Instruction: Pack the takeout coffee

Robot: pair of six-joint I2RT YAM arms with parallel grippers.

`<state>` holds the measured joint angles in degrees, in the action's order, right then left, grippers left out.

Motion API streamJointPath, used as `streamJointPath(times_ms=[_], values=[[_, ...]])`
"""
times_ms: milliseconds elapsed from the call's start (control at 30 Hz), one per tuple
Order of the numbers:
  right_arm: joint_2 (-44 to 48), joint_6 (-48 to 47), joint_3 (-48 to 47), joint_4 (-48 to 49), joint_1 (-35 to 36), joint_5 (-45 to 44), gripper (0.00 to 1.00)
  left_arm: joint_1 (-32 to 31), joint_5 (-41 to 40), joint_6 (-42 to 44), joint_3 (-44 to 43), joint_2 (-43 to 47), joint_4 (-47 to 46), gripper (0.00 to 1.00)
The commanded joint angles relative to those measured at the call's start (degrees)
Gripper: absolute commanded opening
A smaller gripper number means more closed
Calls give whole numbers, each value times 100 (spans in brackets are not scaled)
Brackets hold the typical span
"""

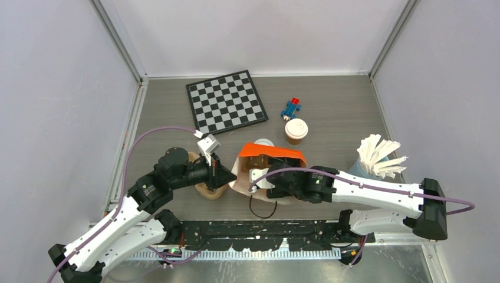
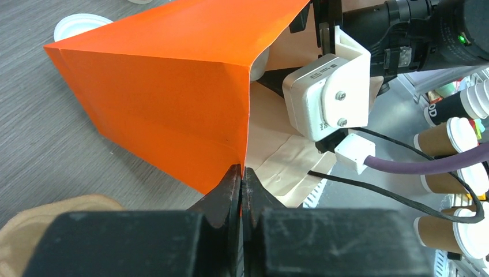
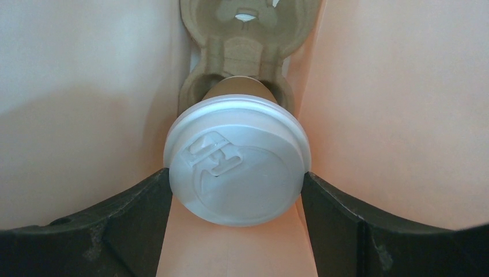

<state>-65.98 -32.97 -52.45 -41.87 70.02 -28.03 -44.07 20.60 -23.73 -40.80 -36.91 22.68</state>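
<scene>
Pinches the near edge of the orange bag [image 2: 155,98] in the left gripper [image 2: 241,172], jaws pressed fully together on the paper, with a tan pulp tray [image 1: 207,191] on the bench [image 1: 330,106] just beneath that wrist. Appears to hold the bag upright, mouth turned up. Reaches into that mouth with the right gripper [image 3: 235,176], jaws spread wide and closed on a takeout cup [image 3: 230,150]: both fingers [image 3: 130,216] touch the rim of its white lid, one on each side. Shows the cup's brown body set in a socket of a second pulp tray [image 3: 230,40] deep inside the bag, between the pale inner walls. Shows also, at the right edge of the left wrist view, a row of cups [image 2: 447,138], brown with white lids; cannot tell what they stand on. Has, right of the bag and apart from it, a pale blue tumbler [image 1: 361,168] stuffed with white packets [image 1: 380,154]. Just behind the bag: a round white lid [image 1: 263,143], close against the orange paper; cannot tell whether a cup sits under it. A little farther back and right: a second cup [image 1: 296,131], upright, lid on, apart from the bag. Beyond that: a small blue and red toy figure [image 1: 290,108], lying flat. Farthest, toward the back left: a checkerboard [image 1: 227,101], flat on the bench and set askew.
</scene>
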Motion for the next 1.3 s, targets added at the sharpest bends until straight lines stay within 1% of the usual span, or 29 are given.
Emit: streamJointPath(times_ms=[0,33,167,267,467,700,767,833,1000,1033,1133,1267], values=[[152,-202,128,-105,-14,-12,73,4,177,-78,60,97,-339,7],[167,-194,151,-58,-10,-36,72,2,141,-79,56,96,-295,16],[135,-146,191,0,-11,-16,72,0,33,-62,-5,68,-145,26],[156,-114,259,126,-13,-15,72,4,-43,-53,-129,-23,28,38],[182,-157,377,207,-9,-48,72,2,-91,-70,-384,-394,265,47],[261,-163,413,210,-7,-174,72,4,-145,-66,-432,-590,150,49],[297,-129,422,214,-11,-192,72,4,-172,-42,-431,-630,100,46],[320,-116,437,222,-8,-236,72,4,-172,-12,-444,-687,82,40],[359,-90,459,182,-6,-384,72,4,-77,8,-441,-715,30,11],[364,-48,458,142,-6,-442,72,4,-48,15,-426,-701,9,8],[501,-3,499,122,-6,-584,72,4,-42,25,-414,-622,-9,0],[601,5,472,-39,-9,-761,72,4,-145,-30,-394,-502,37,0]])
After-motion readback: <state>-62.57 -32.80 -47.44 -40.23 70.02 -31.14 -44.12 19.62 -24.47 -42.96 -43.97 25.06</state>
